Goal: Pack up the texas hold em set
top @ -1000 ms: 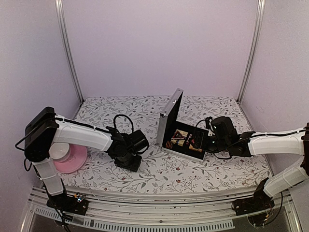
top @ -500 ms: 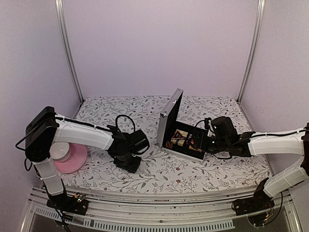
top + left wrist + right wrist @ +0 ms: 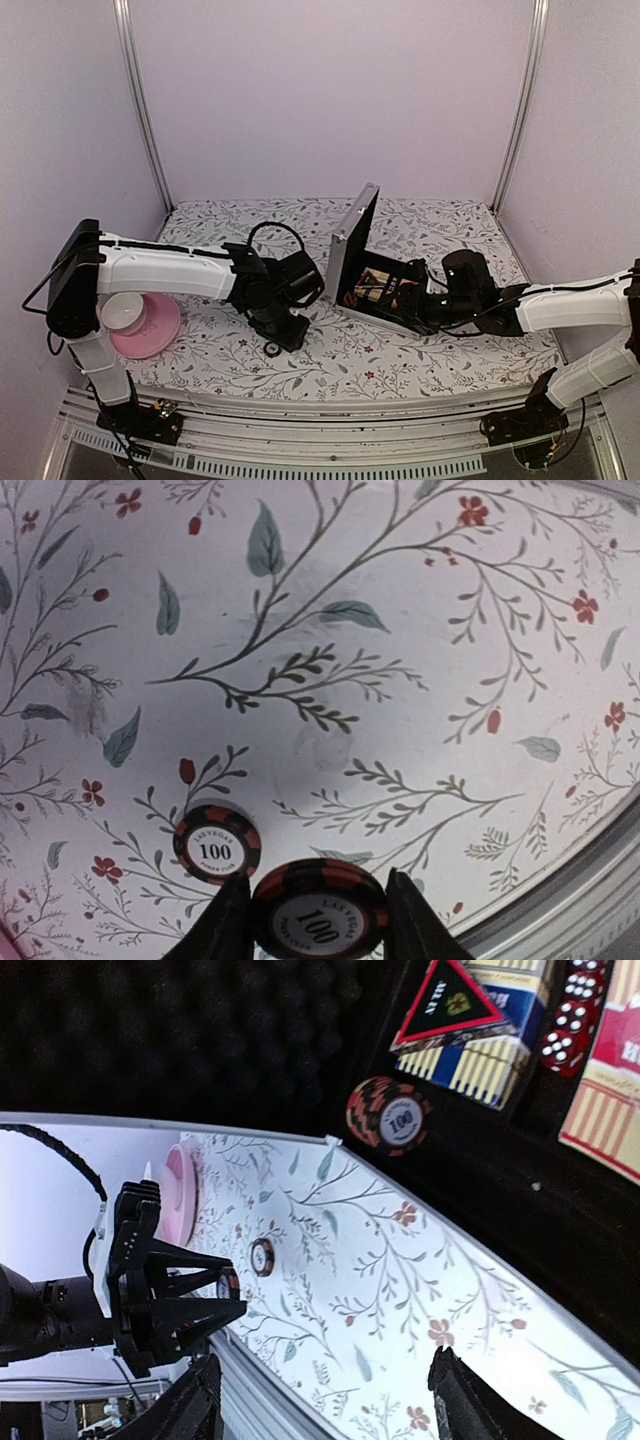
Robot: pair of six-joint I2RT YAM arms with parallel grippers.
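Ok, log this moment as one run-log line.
left gripper: shut on poker chip | second chip: loose on table | right gripper: open, beside case | case: lid up

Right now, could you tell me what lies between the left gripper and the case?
Nothing but bare floral cloth separates the left gripper from the case, per the top view.

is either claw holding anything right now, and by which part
The left claw holds a round black-and-orange poker chip marked 100, pinched across its rim, one finger on each opposite edge. The right claw is open and holds nothing.
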